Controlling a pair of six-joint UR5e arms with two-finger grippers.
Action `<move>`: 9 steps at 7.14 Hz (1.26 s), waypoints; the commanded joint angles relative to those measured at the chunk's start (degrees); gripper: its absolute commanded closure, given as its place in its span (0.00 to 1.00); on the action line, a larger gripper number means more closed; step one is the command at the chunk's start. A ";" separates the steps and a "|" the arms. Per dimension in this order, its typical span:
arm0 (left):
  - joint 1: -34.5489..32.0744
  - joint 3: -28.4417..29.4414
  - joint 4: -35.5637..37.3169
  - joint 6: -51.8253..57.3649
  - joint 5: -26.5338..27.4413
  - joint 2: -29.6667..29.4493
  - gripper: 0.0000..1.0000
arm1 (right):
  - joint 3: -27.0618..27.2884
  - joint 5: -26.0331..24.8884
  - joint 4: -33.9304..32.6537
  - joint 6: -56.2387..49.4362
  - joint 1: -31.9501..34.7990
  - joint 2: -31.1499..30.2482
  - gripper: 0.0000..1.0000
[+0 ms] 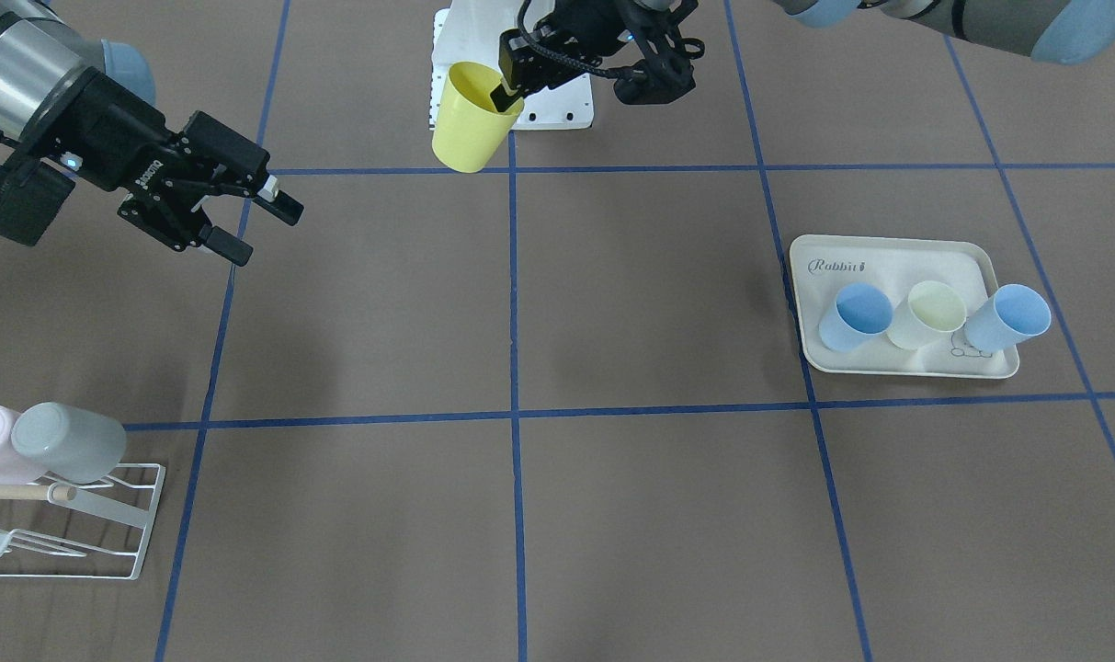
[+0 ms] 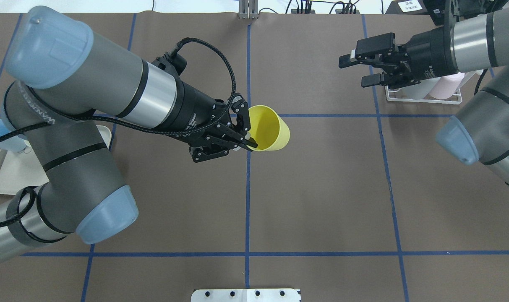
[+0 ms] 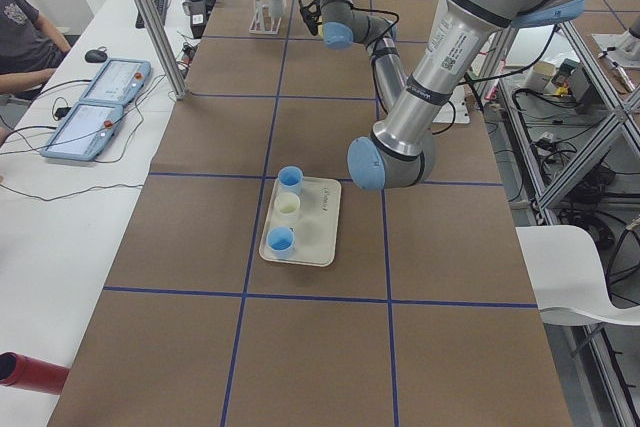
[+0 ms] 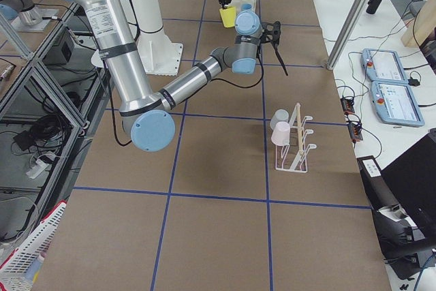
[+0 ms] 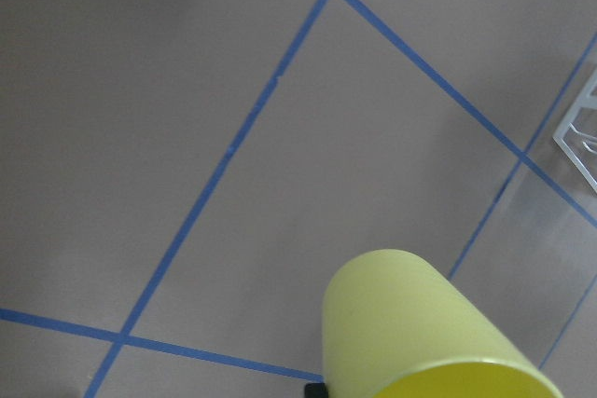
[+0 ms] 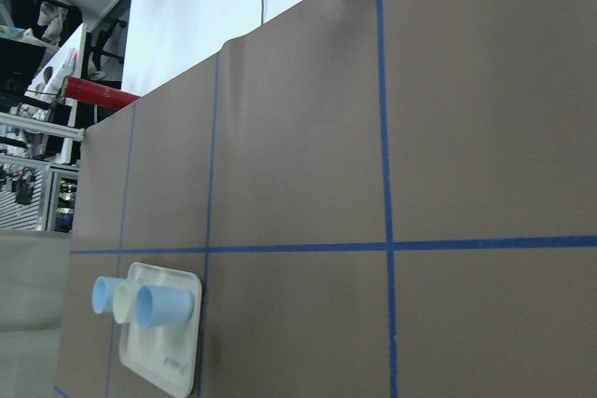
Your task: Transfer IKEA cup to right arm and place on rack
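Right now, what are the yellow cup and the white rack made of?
The yellow cup looks like plastic: it is one even colour, smooth and thin-walled, with a soft dull shine. The rack looks like thin metal wire coated white, though the coating could hide something else. The rod across it looks like pale bare wood.
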 commanded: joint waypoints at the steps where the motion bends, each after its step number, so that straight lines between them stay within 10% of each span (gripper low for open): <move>1: 0.00 1.83 -14.59 -18.37 2.54 -0.21 1.00 | -0.05 1.69 11.30 5.96 -1.03 -0.24 0.01; 6: -0.26 7.82 -40.19 -46.52 7.10 2.15 1.00 | 0.04 -0.13 28.97 21.94 -2.70 1.25 0.02; 9: -0.26 12.48 -60.27 -58.97 14.67 5.15 1.00 | -0.14 -10.47 38.04 29.35 -7.96 1.25 0.03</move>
